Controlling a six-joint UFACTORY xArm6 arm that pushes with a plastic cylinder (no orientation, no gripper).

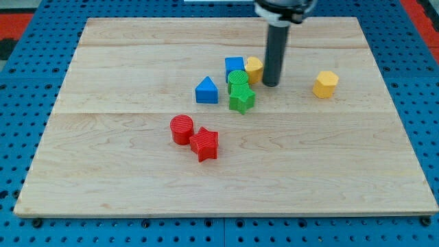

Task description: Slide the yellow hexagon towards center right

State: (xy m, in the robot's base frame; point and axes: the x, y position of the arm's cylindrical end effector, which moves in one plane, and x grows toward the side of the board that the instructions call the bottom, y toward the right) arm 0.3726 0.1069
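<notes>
The yellow hexagon lies on the wooden board at the view's right, a little above mid-height. My tip stands well to its left, apart from it. The tip is just right of a second yellow block, whose shape I cannot make out, and close to touching it. The dark rod rises from the tip to the view's top.
A blue cube, a green cylinder and a green star cluster left of the tip. A blue triangle lies further left. A red cylinder and a red star sit lower, near the centre.
</notes>
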